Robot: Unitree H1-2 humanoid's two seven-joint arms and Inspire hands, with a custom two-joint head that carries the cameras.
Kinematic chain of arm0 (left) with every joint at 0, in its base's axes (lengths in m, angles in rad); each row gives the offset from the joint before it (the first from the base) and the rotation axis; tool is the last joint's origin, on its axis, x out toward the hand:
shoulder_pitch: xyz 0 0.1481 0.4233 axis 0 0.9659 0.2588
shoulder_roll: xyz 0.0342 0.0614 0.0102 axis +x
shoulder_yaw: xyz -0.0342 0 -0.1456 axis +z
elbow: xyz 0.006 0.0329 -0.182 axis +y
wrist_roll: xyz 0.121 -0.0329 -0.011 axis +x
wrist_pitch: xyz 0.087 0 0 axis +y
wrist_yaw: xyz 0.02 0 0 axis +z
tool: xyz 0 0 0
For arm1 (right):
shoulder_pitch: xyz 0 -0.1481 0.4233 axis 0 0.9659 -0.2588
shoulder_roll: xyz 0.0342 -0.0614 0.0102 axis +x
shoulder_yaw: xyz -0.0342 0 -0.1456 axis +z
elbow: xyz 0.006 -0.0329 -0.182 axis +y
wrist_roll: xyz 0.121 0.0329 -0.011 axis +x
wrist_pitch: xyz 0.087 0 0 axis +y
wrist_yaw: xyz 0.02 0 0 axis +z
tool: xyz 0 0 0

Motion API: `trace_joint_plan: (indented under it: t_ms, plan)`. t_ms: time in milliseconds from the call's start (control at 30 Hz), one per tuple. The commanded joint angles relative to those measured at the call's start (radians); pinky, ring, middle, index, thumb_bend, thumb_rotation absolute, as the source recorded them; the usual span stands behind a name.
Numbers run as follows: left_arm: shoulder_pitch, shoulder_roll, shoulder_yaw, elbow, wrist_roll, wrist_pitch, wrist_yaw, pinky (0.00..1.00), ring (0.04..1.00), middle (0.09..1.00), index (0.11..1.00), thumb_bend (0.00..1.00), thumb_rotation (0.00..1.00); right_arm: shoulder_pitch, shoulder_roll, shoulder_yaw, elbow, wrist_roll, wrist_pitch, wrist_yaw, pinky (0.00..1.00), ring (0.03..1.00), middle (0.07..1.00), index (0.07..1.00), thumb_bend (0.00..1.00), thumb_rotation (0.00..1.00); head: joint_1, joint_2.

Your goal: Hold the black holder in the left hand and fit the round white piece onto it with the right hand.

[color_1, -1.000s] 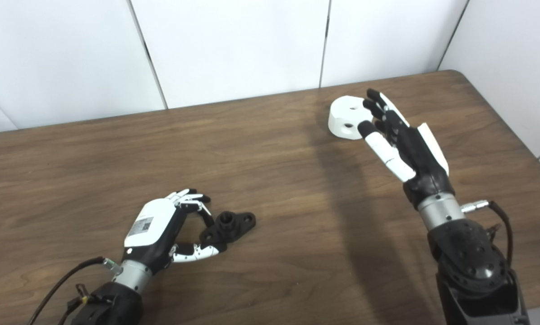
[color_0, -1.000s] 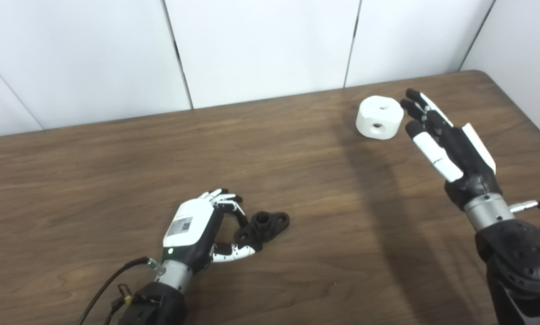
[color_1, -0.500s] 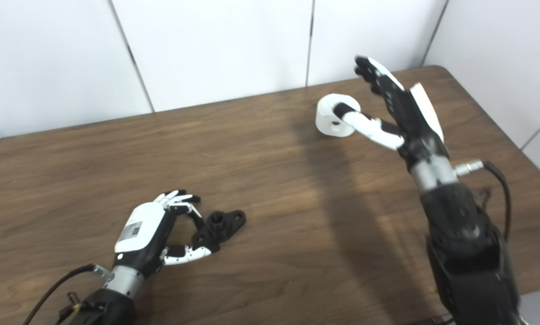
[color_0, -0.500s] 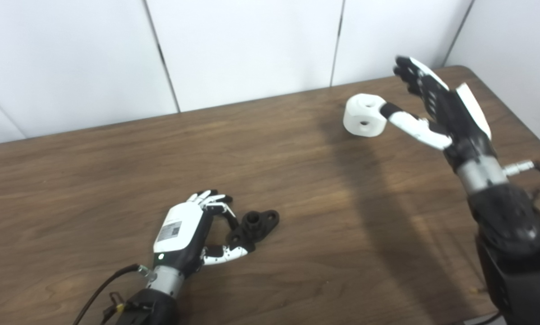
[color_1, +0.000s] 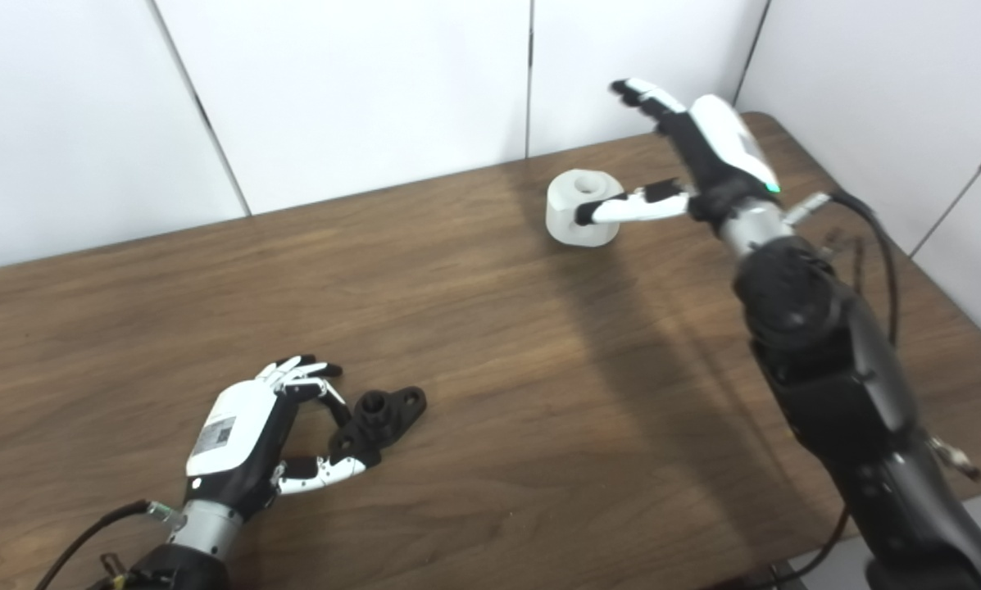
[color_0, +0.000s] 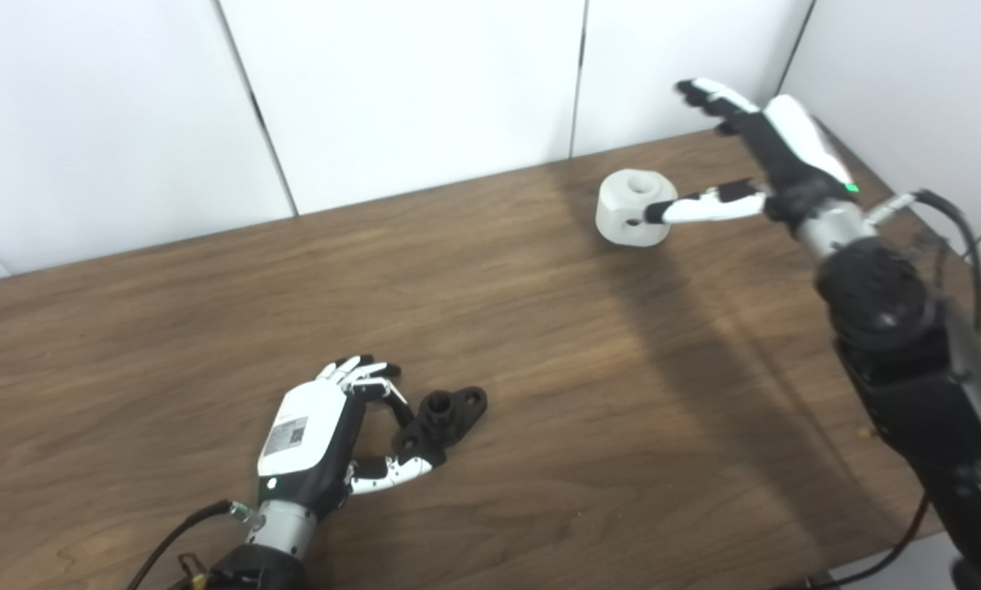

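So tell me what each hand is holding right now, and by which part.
The left hand pinches the black flanged holder by its near end. The right hand holds nothing: it is open, thumb at the round white plastic piece.

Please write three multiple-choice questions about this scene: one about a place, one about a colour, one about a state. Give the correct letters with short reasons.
1. Where is the round white piece?
A. far right part of the table
B. beside the black holder
C. in the left robot hand

2. What colour is the holder?
A. white
B. black
C. red

3. What is the state of the right robot hand?
A. open
B. shut on the holder
C. out of view

Answers: 1 A, it stands near the far edge by the wall. 2 B, it is dark all over. 3 A, fingers spread, only the thumb reaches the piece.
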State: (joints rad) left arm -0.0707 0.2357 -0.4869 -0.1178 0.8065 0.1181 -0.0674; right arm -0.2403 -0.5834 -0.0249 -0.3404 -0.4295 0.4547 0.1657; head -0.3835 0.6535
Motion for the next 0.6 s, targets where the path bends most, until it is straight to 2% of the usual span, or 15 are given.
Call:
trace_joint_plan:
  t_ms: [0,267,567]
  plan:
    - [0.069,0.045,-0.021,0.117,0.02,0.058,-0.094,0.93,0.905,0.803,0.486,0.52,0.05,-0.055,-0.047,0.008,0.027,-0.034,-0.018,0.013,0.84,0.937,0.903,0.891,0.91,0.3,-0.004,0.0]
    - [0.074,0.052,-0.018,0.119,0.012,0.044,-0.087,0.92,0.908,0.803,0.486,0.52,0.05,-0.153,-0.087,0.094,0.191,-0.102,-0.022,0.08,0.84,0.959,0.91,0.895,0.92,0.27,-0.008,0.0]
    - [0.072,0.051,-0.025,0.119,0.019,0.047,-0.085,0.92,0.907,0.802,0.486,0.52,0.06,-0.257,-0.102,0.19,0.356,-0.166,-0.044,0.126,0.91,0.957,0.879,0.916,0.95,0.27,0.003,-0.007]
